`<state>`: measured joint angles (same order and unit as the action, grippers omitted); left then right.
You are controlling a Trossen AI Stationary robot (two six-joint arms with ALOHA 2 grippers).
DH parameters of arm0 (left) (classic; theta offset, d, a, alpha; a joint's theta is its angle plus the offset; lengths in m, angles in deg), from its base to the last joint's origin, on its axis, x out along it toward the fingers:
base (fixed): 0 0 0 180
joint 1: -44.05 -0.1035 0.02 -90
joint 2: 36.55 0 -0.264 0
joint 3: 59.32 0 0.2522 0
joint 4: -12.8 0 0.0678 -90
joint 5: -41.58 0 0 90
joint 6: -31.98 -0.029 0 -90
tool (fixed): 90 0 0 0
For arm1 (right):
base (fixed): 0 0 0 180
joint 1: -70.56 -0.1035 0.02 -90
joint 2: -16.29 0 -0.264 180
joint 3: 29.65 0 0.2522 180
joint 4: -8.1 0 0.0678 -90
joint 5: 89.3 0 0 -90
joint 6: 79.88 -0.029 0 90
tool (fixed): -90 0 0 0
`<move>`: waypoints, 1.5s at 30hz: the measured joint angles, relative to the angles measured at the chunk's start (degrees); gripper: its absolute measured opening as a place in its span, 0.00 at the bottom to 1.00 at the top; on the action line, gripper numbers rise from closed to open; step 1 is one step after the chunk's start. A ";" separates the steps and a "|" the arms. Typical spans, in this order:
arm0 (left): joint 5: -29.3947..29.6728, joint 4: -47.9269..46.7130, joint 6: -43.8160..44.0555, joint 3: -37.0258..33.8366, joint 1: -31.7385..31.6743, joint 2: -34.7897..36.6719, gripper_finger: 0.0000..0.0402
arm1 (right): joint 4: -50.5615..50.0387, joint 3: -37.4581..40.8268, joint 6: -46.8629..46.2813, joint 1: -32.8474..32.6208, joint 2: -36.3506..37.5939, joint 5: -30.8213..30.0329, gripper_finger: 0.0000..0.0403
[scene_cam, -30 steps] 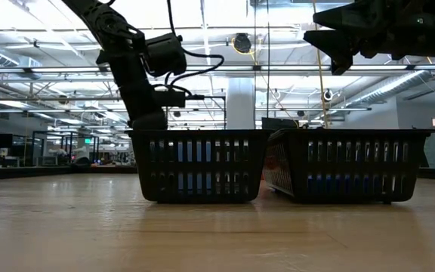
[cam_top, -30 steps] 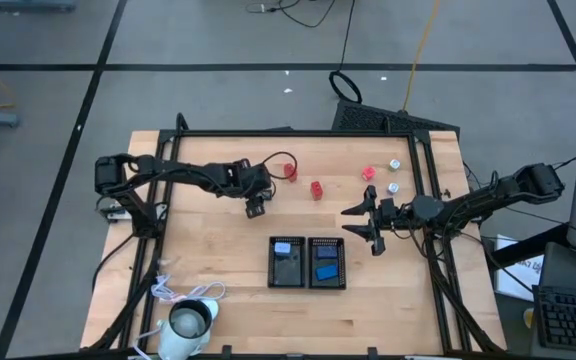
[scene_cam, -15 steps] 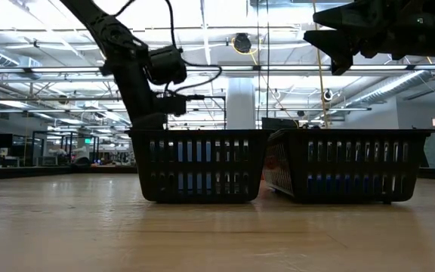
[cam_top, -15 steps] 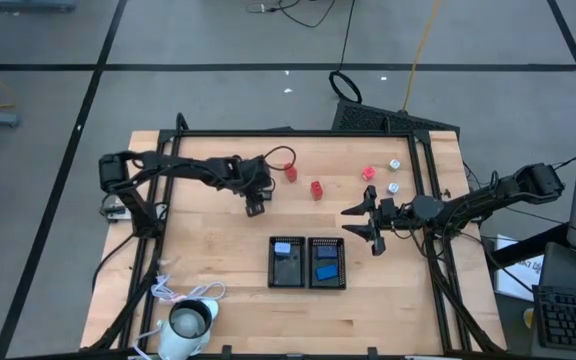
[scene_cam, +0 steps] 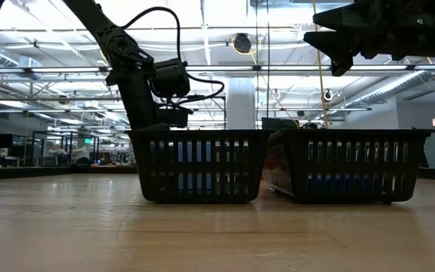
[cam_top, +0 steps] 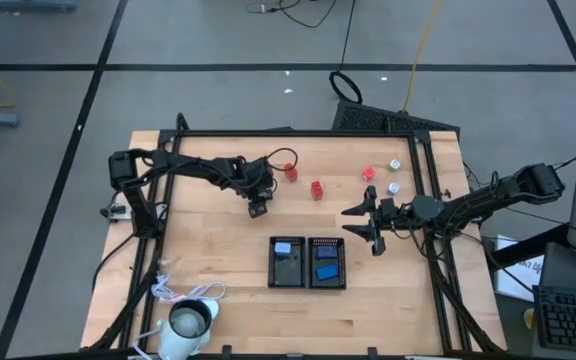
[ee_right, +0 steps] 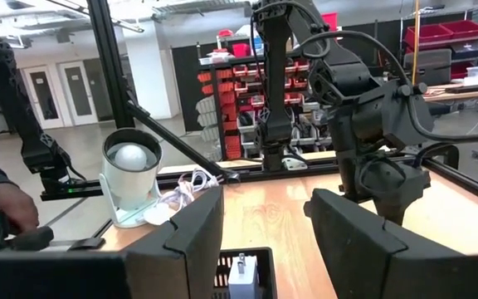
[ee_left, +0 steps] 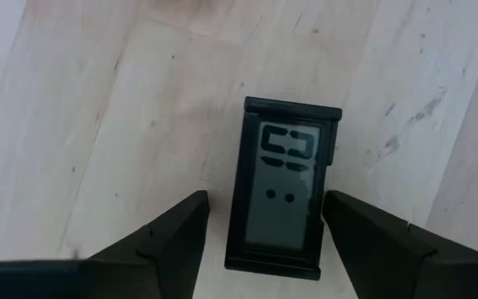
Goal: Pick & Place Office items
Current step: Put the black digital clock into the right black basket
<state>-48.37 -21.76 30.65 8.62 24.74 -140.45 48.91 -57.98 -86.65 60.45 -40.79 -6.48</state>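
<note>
My left gripper point(cam_top: 258, 207) is open, low over the table's left middle. Its fingers stand on either side of a small black flat device with a grey display point(ee_left: 280, 195), which lies flat on the wood. Three red blocks point(cam_top: 290, 172) point(cam_top: 316, 189) point(cam_top: 369, 173) and two silvery round bits point(cam_top: 394, 164) point(cam_top: 392, 187) lie on the far part of the table. A light blue block point(cam_top: 283, 247) lies in the left black tray point(cam_top: 274, 278), and dark blue blocks point(cam_top: 325, 262) lie in the right tray point(cam_top: 342, 278). My right gripper point(cam_top: 368, 222) is open and empty, held high right of the trays.
A white cup-like thing with a cord point(cam_top: 190, 320) stands at the near left corner and shows in the right wrist view point(ee_right: 131, 178). The two trays point(scene_cam: 198, 166) point(scene_cam: 346, 166) stand side by side at the table's middle. Bare wood lies left and near of them.
My left gripper has sunk a little toward the table, staying over the same spot at the table's left middle, while its arm has swung in behind it.
</note>
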 joint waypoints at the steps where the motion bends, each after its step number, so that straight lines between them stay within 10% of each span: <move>1: 0.06 0.09 0.01 -0.03 0.01 0.03 0.63 | 0.00 0.00 0.00 0.00 0.00 0.00 0.42; 13: 1.76 0.33 -2.81 -0.08 1.11 0.00 0.37 | -0.01 0.00 0.09 0.00 0.00 -0.04 0.42; 32: 36.43 5.11 -16.72 -0.34 21.51 15.13 0.37 | 0.76 -0.04 -5.15 1.58 -3.45 -7.34 0.42; 45: 42.34 14.46 -27.31 9.58 29.88 7.96 0.37 | 0.31 -7.79 -12.13 5.28 -17.88 -7.58 0.42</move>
<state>-6.03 -7.30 3.34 18.20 54.62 -132.49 49.22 -65.77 -98.78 65.73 -58.67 -14.06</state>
